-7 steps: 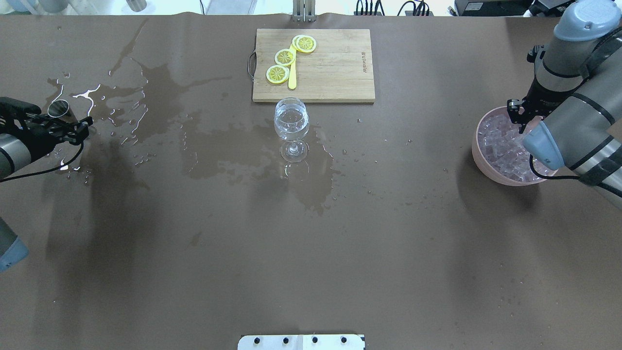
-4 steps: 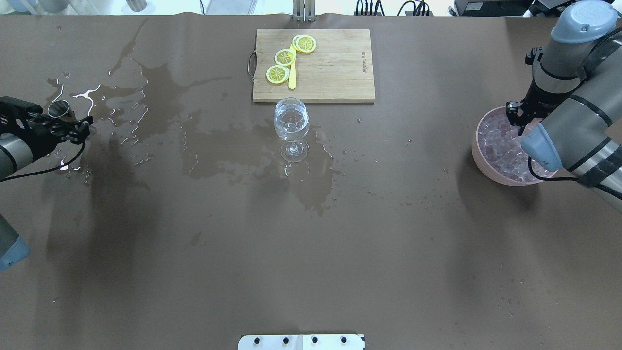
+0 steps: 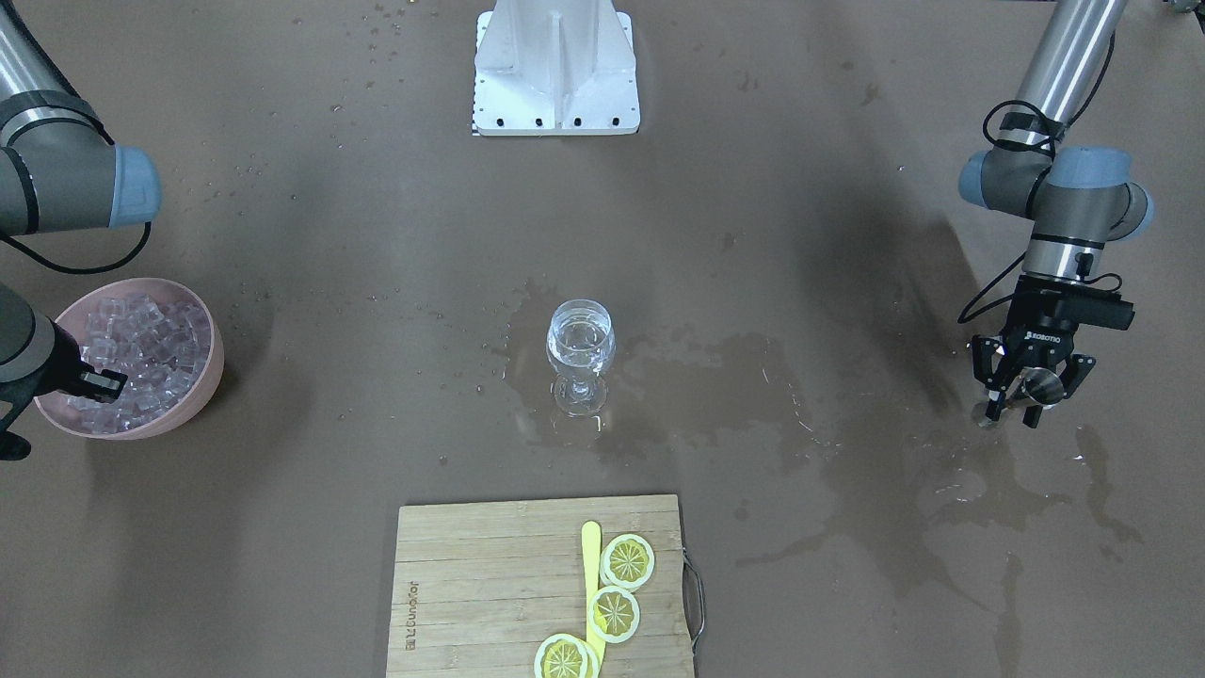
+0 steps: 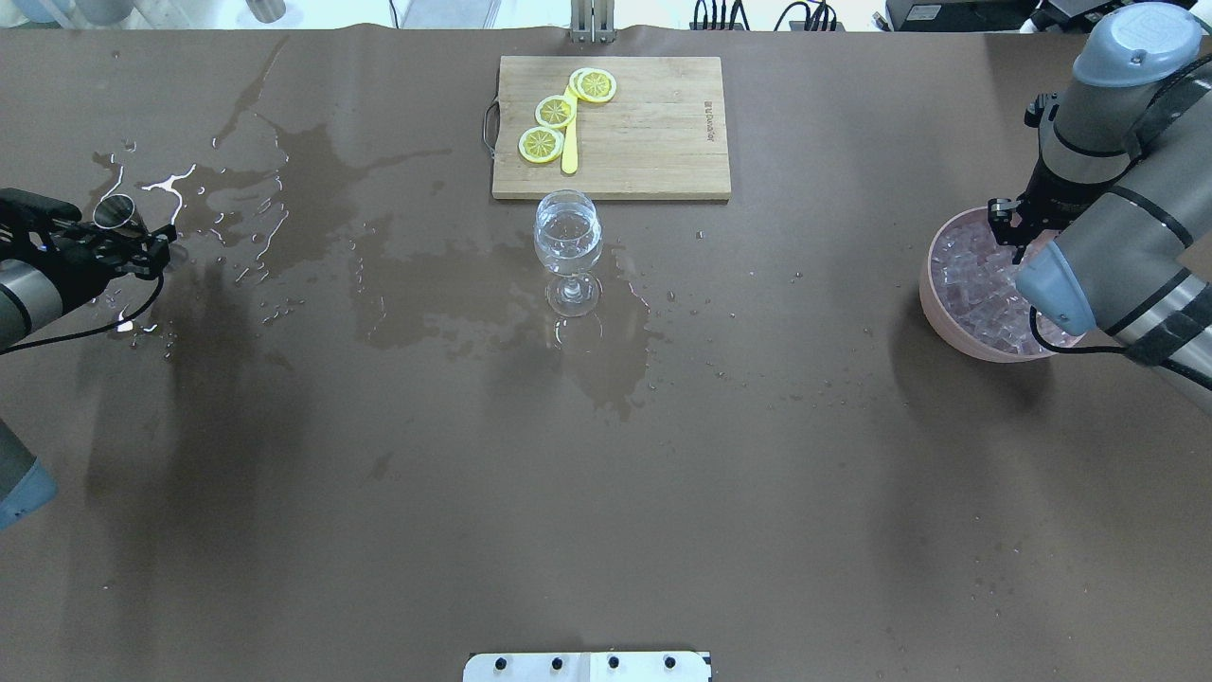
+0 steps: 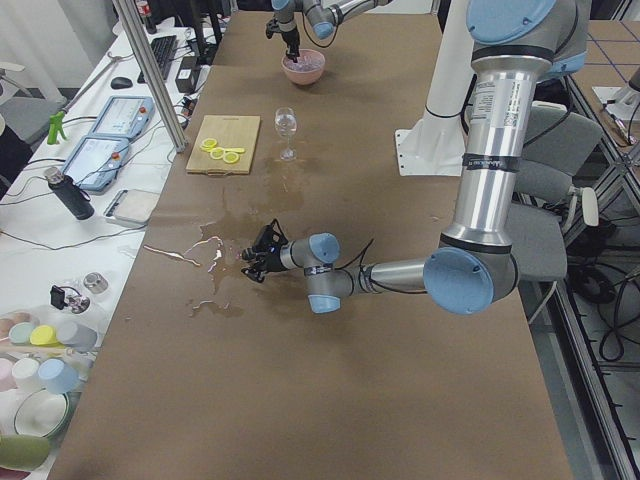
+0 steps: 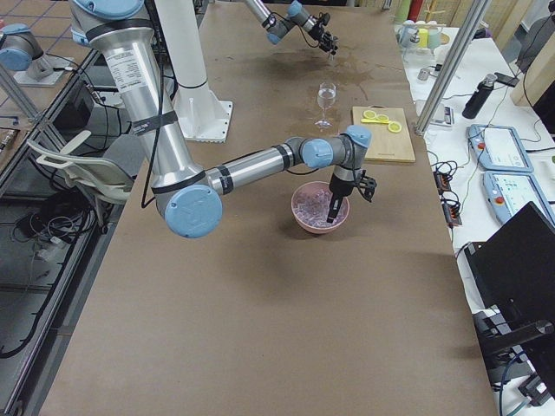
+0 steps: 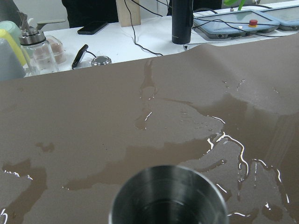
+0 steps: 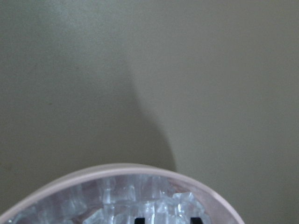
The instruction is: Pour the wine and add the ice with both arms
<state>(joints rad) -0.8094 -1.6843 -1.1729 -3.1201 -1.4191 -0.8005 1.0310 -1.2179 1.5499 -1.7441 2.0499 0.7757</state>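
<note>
Front-facing: the wine (image 3: 581,347) sits in a stemmed glass (image 3: 579,397) mid-bench, with puddles (image 3: 715,377) around its foot. At the bench's left end, the left gripper (image 3: 1021,403) has its jaws closing on a steel cup (image 3: 1040,386).

Overhead: the ice (image 4: 971,284) fills a pink bowl (image 4: 933,317) at the right end, and the right gripper (image 4: 1009,237) is dipped into it. A cutting board (image 4: 644,133) with lemon slices (image 4: 554,112) lies at the far edge, just behind the glass.

Right wrist: the fingertips (image 8: 138,218) stand apart among the cubes; I cannot tell whether they pinch one. The cubes look slick and light, best pinched on flat faces. The fragile glass on the wet bench is the hazard.
</note>
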